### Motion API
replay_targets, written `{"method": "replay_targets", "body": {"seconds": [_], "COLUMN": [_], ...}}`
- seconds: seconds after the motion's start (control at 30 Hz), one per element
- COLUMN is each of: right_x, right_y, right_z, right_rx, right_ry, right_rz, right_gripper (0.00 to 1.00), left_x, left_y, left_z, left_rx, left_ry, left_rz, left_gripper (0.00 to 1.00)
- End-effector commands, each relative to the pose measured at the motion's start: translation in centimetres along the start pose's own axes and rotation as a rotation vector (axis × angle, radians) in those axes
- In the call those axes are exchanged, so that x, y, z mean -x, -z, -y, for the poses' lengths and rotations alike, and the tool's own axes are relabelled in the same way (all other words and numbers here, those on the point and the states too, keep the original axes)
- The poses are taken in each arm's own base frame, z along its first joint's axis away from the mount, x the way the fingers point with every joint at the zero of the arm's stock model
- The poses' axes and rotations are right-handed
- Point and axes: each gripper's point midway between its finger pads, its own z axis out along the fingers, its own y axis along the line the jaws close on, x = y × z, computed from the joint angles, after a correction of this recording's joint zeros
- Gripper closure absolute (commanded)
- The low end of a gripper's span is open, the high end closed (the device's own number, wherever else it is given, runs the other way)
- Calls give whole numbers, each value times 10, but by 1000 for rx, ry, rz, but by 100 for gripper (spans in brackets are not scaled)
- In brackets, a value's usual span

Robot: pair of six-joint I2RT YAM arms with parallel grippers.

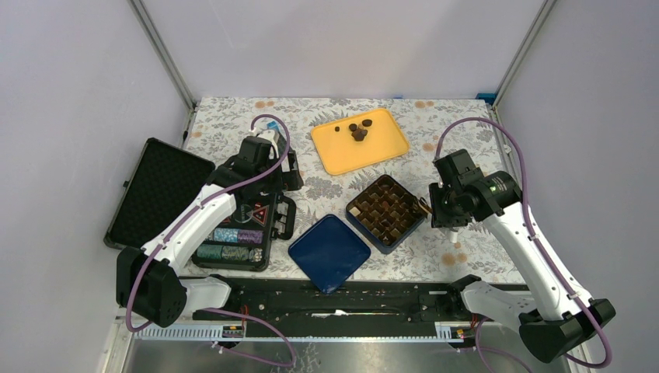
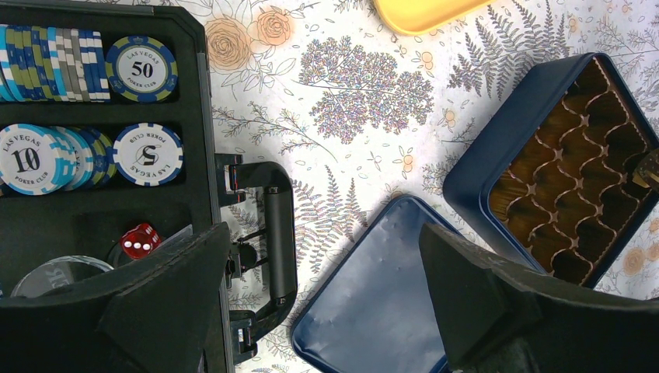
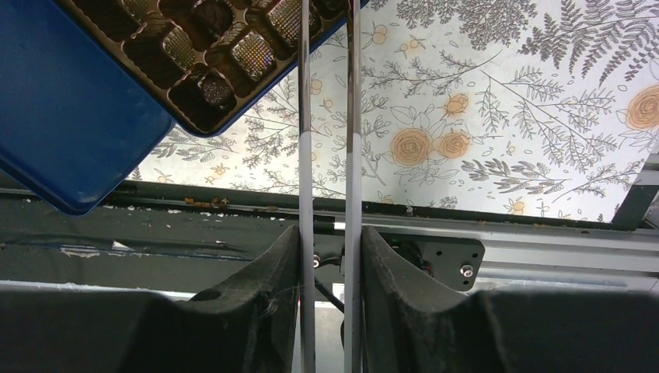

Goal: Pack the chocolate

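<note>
at the right claw, tongs, tips out of frame

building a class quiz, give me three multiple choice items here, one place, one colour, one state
1. The chocolate pile lies: A on the tray B in a chip case C on bare cloth
2. The tray is: A red B yellow C green
3. The right gripper is: A wide open B shut on a chip C shut on metal tongs
Answers: A, the pieces sit on the tray; B, plainly yellow from above; C, it clamps both tong arms.
</note>
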Motion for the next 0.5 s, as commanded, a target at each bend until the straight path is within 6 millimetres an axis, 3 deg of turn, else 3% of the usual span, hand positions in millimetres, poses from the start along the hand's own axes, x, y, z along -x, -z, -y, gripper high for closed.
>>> {"method": "replay_targets", "body": {"seconds": [0.0, 0.03, 0.1, 0.47], "right_x": [4, 4, 4, 8], "right_y": [9, 8, 8, 14], "right_z": [9, 8, 8, 6], "right_rx": [-43, -43, -41, -31], "right_ry": [-16, -16, -16, -15], "right_rz": [44, 44, 44, 53], "right_gripper": [80, 72, 65, 64], "left_x": [23, 24, 23, 22], "left_y": [3, 4, 4, 4], "left_z": [13, 13, 13, 12], "left_rx": [-41, -41, -42, -42], "left_ry": [-2, -2, -2, -1], "left_rz": [66, 68, 68, 68], "left_gripper": [1, 1, 1, 1]}}
